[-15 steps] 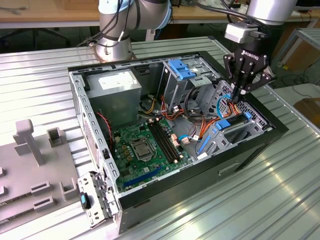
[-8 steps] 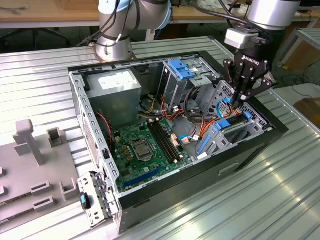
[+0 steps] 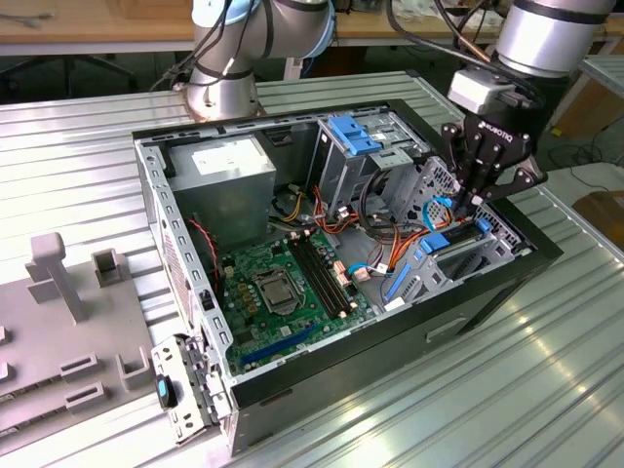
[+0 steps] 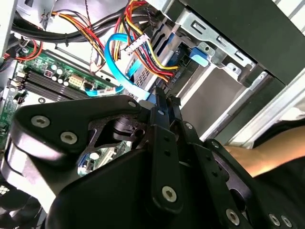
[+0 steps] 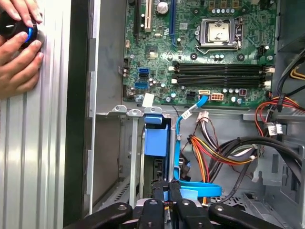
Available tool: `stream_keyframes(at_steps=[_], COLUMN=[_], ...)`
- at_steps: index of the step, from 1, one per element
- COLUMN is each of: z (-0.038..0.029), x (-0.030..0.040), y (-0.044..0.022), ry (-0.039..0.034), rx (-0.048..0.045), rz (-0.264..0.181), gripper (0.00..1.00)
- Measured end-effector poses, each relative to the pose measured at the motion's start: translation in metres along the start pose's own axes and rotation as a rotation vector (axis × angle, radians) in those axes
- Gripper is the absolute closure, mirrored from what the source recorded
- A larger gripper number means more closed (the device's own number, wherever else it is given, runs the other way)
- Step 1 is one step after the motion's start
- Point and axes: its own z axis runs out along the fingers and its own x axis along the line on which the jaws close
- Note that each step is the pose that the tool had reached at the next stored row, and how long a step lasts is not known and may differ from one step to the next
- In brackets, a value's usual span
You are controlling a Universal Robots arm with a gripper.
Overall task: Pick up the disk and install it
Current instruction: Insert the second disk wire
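Observation:
My gripper [image 3: 470, 207] hangs inside the open computer case [image 3: 195, 263], over the drive cage at the exterior view's right. Both wrist views show its two black fingers pressed close together, so it is shut [image 5: 165, 191] [image 4: 162, 102]. The disk [image 5: 156, 143] stands on edge in the cage slot straight beyond the fingertips, with its bright blue rail facing me. In the exterior view the disk's blue rail [image 3: 435, 243] shows just below the fingertips. I cannot tell whether the fingertips touch the disk.
A flat blue data cable [image 5: 183, 138] and coloured power wires [image 5: 224, 148] run beside the slot. Motherboard [image 3: 283, 283], grey power-supply box [image 3: 229, 175] and a blue latch [image 3: 353, 135] fill the case. A person's hands [image 5: 19, 47] rest on the table outside it. A grey fixture [image 3: 68, 292] lies at the exterior view's left.

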Motion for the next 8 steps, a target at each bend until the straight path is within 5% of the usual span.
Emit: stream_keyframes(at_steps=[1,5,8], z=[0.0012,0.0042,0.0063], x=[0.0024,0.0049,0.0045], y=[0.0001,0.0003,0.0004], ry=[-0.0084,-0.0108,-0.0254], rx=[0.0004,0.0005,0.0013], rz=[0.0,0.0,0.001], gripper=[0.83,0.83,0.83])
